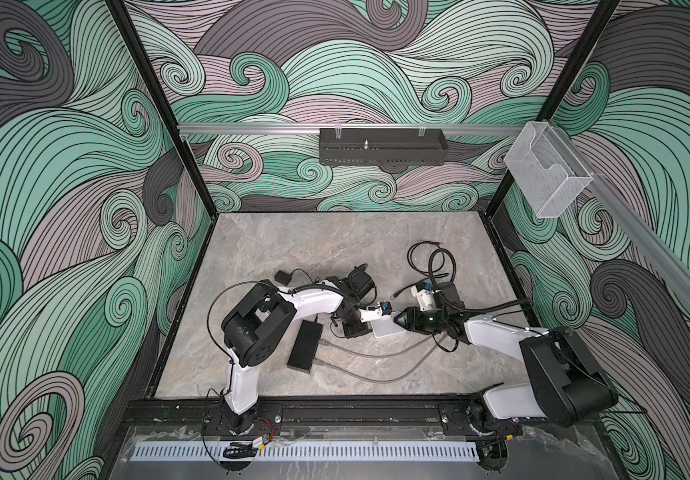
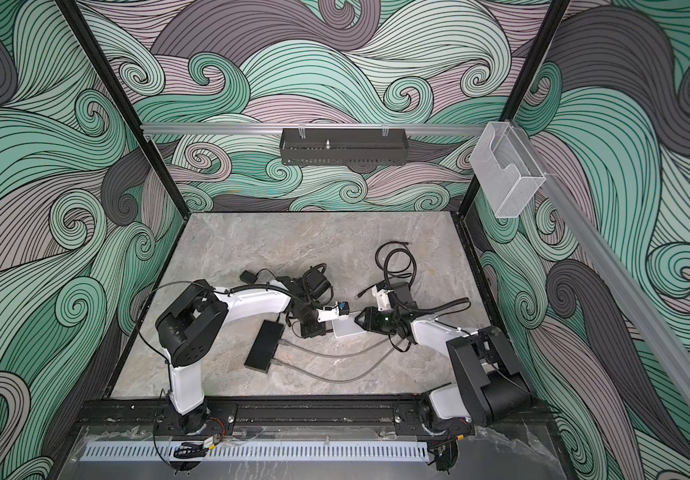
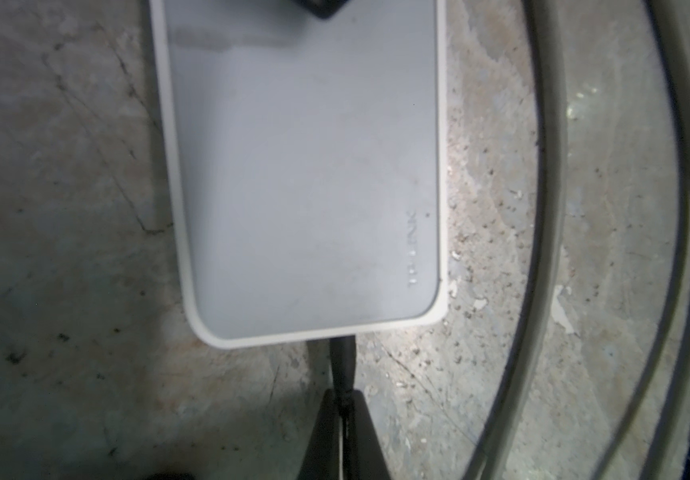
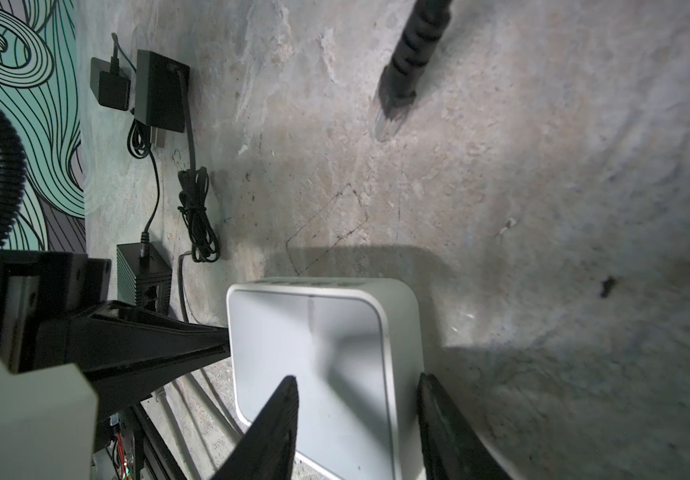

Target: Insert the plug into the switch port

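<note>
The white switch (image 1: 385,330) (image 2: 345,331) lies flat mid-table and fills the left wrist view (image 3: 306,166). My left gripper (image 3: 343,399) (image 1: 376,320) is shut on the black plug (image 3: 341,361). The plug's tip meets the switch's edge; the port itself is hidden, so I cannot tell how deep the plug sits. My right gripper (image 4: 358,380) (image 1: 398,322) stands at the opposite end of the switch (image 4: 314,345). Its jaws are apart, one finger over the top face and the other against the side wall. The left gripper's tip (image 4: 225,345) is close to the switch's left edge.
A flat black box (image 1: 305,347) with two grey cables (image 1: 376,355) (image 3: 543,208) lies front-left of the switch. A power adapter (image 1: 283,276) and a small black device (image 4: 143,278) sit behind my left arm. A coiled black cable (image 1: 430,259) and a loose connector (image 4: 393,112) lie at back right.
</note>
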### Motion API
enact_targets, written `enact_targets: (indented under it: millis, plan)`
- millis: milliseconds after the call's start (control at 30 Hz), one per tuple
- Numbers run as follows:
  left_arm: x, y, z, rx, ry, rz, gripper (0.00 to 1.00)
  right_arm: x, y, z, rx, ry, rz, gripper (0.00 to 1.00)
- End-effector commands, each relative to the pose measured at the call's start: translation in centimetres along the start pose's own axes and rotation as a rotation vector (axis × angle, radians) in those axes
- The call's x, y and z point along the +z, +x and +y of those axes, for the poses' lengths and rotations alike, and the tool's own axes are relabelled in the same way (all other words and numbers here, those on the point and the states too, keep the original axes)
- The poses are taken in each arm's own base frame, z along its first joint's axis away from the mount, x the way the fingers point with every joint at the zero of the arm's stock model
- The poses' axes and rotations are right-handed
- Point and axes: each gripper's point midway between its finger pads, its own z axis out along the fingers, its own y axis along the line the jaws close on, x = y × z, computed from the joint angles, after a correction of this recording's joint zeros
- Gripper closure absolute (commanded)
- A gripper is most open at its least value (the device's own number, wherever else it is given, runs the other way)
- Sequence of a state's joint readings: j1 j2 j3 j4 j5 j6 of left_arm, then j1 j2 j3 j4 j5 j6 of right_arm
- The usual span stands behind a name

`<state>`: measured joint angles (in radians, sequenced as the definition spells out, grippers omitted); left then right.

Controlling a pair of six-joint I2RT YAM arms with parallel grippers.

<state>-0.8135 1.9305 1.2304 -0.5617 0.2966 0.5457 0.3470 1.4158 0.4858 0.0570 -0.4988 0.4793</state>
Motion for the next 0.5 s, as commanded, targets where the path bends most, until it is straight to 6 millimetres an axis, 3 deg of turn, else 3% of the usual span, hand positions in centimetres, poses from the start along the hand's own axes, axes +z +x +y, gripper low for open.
enact_targets:
  millis: [0,467]
  plan:
    - [-0.7,-4.6,0.5,0.055,0.003,-0.133,1.0,0.4,1.3,3.0,-0.038,-0.114,0.07,0.53]
    - [-2.0,-8.3,0.9,0.075,0.002,-0.199,1.0,0.2,1.5,4.4,-0.074,-0.118,0.072,0.53]
